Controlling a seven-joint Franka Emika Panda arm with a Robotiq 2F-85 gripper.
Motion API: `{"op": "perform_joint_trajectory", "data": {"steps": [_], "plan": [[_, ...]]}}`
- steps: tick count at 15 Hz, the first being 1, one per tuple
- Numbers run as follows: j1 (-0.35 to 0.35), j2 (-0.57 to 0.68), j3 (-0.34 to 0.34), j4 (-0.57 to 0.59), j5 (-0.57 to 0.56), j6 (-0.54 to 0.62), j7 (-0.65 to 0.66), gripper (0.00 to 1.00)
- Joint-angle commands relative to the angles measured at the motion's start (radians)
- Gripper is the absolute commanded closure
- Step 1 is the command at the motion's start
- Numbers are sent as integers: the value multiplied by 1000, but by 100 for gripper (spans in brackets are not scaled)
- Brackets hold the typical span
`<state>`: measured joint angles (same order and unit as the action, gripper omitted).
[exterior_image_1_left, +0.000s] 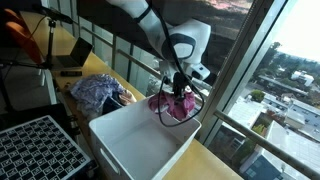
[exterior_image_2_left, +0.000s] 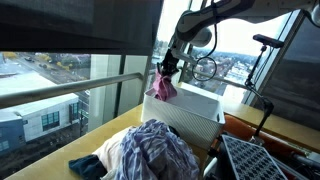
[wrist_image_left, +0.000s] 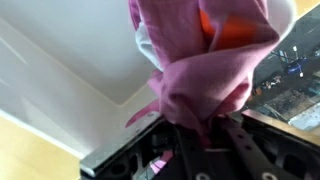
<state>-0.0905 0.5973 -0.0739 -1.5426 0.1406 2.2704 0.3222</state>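
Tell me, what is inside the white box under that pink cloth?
In an exterior view, the white rectangular box shows only bare walls and floor inside. The crumpled pink cloth hanging from the jaws hides part of its far side.

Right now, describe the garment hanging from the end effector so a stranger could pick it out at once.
Find the big window, then the open white bin beside it. Above the bin, pinched in the end effector, hangs the pink cloth. It is pink and held in the air, unlike the purple striped pile lying beside the bin.
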Motion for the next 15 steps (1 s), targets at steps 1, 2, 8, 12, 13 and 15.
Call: {"op": "perform_joint_trajectory", "data": {"steps": [1,2,8,12,13,15], "plan": [[53,-176,-4,-77,-10,-17,37,96],[74,-218,1,-98,-17,-4,45,96],[231,-406,60,-326,-120,30,165,96],[301,-438,128,-522,-135,64,255,96],[314,-433,144,-565,-128,81,270,96],[336,-404,174,-636,-114,120,290,96]]}}
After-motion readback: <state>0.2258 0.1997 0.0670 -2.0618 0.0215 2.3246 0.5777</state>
